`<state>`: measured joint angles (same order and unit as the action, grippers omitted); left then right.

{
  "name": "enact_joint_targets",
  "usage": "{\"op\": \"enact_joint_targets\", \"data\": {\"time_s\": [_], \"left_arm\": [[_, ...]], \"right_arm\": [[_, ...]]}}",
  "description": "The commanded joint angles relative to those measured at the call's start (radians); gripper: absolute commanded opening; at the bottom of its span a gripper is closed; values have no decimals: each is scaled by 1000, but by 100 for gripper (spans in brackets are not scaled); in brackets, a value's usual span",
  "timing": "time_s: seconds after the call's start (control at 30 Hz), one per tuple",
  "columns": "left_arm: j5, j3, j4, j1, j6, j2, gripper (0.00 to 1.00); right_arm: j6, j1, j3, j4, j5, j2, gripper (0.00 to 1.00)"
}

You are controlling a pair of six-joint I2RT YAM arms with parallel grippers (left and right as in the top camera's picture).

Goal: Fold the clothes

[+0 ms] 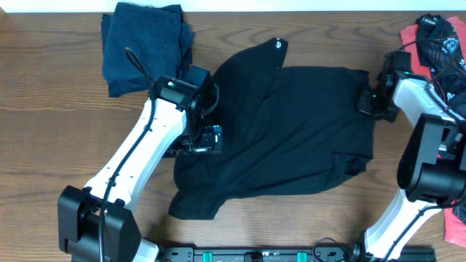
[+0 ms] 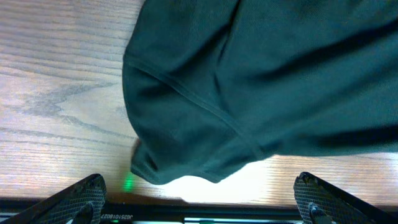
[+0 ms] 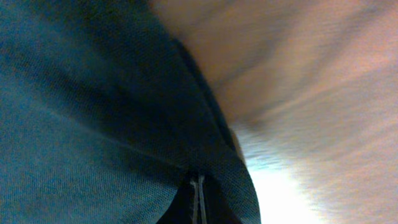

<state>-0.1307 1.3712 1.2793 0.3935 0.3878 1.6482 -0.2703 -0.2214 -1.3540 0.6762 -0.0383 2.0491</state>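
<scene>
A black T-shirt (image 1: 291, 138) lies spread across the middle of the table, its small white logo (image 1: 277, 46) on the sleeve at the top. My left gripper (image 1: 206, 140) hovers at the shirt's left edge. In the left wrist view it (image 2: 202, 200) stands wide open with nothing between its fingers (image 2: 78, 198), and a rounded fold of the black shirt (image 2: 249, 93) lies just ahead on the wood. My right gripper (image 1: 365, 99) sits at the shirt's right edge. In the right wrist view it (image 3: 198, 199) is shut on the black fabric (image 3: 93, 112).
A folded dark navy shirt (image 1: 145, 44) lies at the back left. A pile of coral-red and black clothes (image 1: 437, 36) sits at the back right corner, beside the right arm. Bare wooden table (image 1: 44, 124) shows at the left and along the front.
</scene>
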Motion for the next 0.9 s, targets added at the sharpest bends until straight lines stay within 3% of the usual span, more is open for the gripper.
{"op": "enact_joint_targets", "data": {"time_s": [0.0,0.33,0.63,0.87], "left_arm": [[11,18,-3,-4,-12,-15,98],[11,12,-8,-4,-12,-15,98],[6,11,-23,-4,-12,-15,98],[-14,11,-102,-4,-13,-15,99]], "right_arm": [[11,-76,27,12,-131,75,1],[32,-183,-104,100,-198,75,1],[13,-241,-406,330,-189,74,1],[31,-235,-659,580,92,64,1]]}}
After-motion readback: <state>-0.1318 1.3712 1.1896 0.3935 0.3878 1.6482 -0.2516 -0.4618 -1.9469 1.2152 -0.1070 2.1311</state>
